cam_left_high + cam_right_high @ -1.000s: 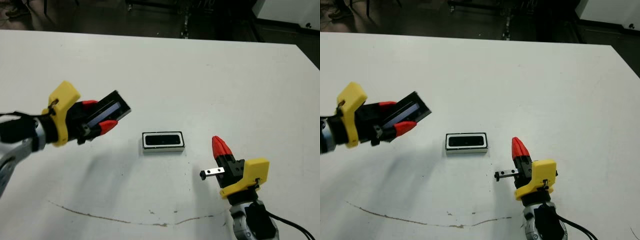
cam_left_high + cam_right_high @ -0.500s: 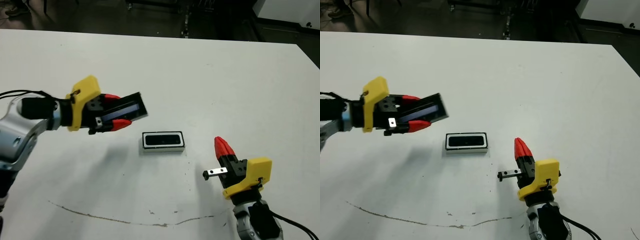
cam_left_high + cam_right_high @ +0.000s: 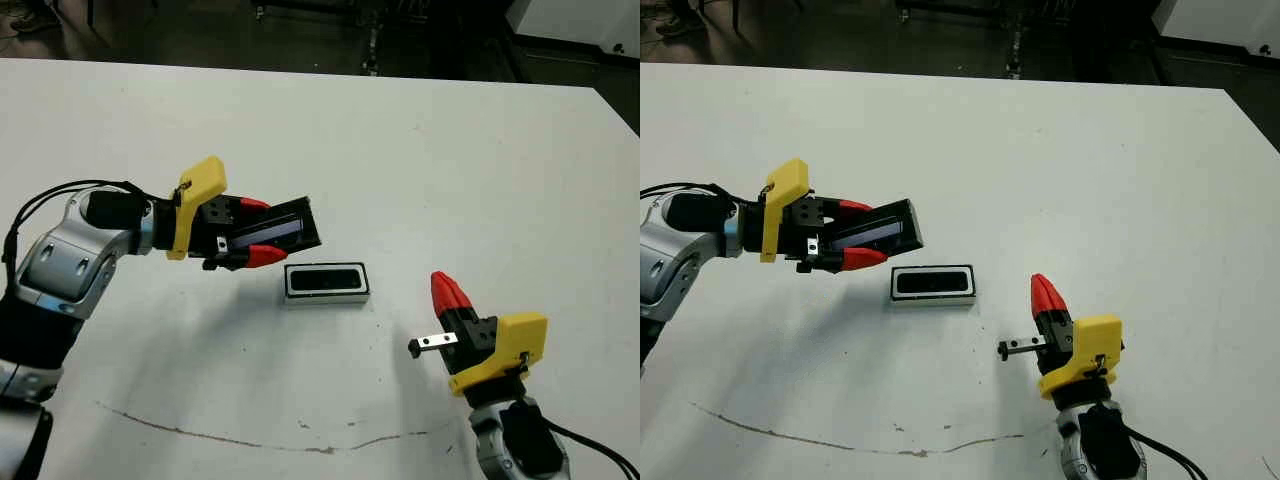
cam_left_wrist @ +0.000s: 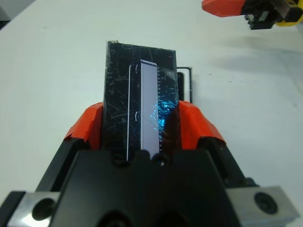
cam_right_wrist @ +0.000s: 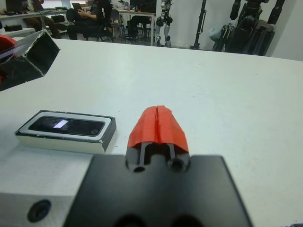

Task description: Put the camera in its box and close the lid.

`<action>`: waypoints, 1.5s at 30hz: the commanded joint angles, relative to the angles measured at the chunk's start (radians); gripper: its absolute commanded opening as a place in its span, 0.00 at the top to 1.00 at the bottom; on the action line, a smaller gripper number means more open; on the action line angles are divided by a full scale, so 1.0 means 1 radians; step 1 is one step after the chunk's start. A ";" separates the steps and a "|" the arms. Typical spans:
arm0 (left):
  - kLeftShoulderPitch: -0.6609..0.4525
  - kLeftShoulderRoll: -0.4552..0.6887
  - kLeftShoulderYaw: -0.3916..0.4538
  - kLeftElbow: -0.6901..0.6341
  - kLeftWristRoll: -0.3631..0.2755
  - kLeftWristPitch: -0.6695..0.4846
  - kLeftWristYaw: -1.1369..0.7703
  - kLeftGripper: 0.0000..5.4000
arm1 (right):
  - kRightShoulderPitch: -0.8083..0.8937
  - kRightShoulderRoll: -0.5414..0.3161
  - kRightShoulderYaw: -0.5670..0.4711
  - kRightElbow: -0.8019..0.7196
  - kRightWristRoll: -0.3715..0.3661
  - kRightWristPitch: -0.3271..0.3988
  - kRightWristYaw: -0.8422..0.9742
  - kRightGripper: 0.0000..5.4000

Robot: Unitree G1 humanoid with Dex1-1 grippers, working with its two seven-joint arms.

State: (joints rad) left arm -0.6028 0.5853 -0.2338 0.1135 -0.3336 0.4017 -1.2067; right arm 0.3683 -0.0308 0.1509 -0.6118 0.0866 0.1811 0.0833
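Note:
The box, a small white-walled tray, lies on the table's middle with the black camera lying flat inside it. My left gripper is shut on the lid, a glossy black slab. It holds the lid tilted in the air just left of the box, the lid's far end close to the box's left end. The left wrist view shows the lid clamped between the red fingers, with the box just beyond it. My right gripper stands shut and empty at the front right of the box.
A thin brown mark runs across the table near the front edge. Beyond the far edge of the table are people seated at desks and several dark stands.
My left arm has carried the lid rightward, from well left of the box to right beside its left end. The right gripper has barely moved.

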 commanded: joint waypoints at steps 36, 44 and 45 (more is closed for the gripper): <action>0.021 -0.115 -0.025 0.154 0.027 0.063 -0.061 0.42 | -0.014 -0.014 -0.012 0.002 -0.007 0.038 0.002 1.00; 0.039 -0.149 -0.033 0.164 0.026 0.043 -0.062 0.42 | -0.004 -0.012 -0.009 -0.001 -0.013 0.035 -0.001 1.00; 0.041 -0.152 -0.034 0.164 0.027 0.039 -0.061 0.42 | -0.003 -0.011 -0.010 0.000 -0.011 0.034 -0.001 1.00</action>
State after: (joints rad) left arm -0.5827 0.4344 -0.2596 0.2722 -0.3159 0.4506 -1.2694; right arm 0.3589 -0.0371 0.1442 -0.6132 0.0774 0.2074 0.0873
